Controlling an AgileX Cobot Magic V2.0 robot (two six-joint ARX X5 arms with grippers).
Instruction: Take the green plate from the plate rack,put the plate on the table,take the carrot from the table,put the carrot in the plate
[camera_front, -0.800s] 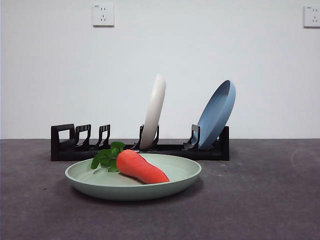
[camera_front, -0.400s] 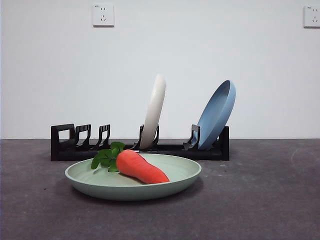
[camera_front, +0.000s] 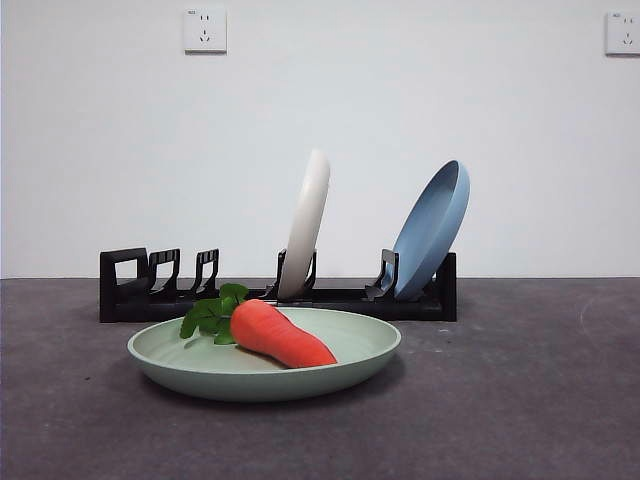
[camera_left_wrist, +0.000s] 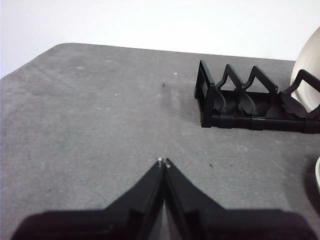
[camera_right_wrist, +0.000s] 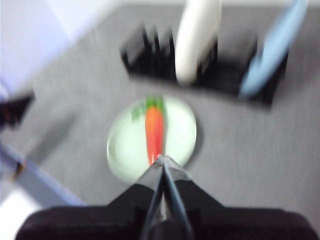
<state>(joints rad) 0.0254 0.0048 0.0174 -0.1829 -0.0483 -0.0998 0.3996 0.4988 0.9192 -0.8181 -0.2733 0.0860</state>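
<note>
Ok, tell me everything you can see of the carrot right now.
The carrot is a smooth orange-red toy, tapered, with dark green leaves at its thick end. It lies on its side inside the green plate, leaves toward the plate rack. Only the plate touches it; neither gripper holds it. It looks plastic.

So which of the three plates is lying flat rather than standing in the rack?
The green plate, flat on the table holding the carrot.

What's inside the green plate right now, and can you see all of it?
The carrot lies in the green plate, leaves toward the plate rack. The plate's near rim hides the carrot's underside and part of the plate floor. Both grippers are shut and clear of it.
</note>
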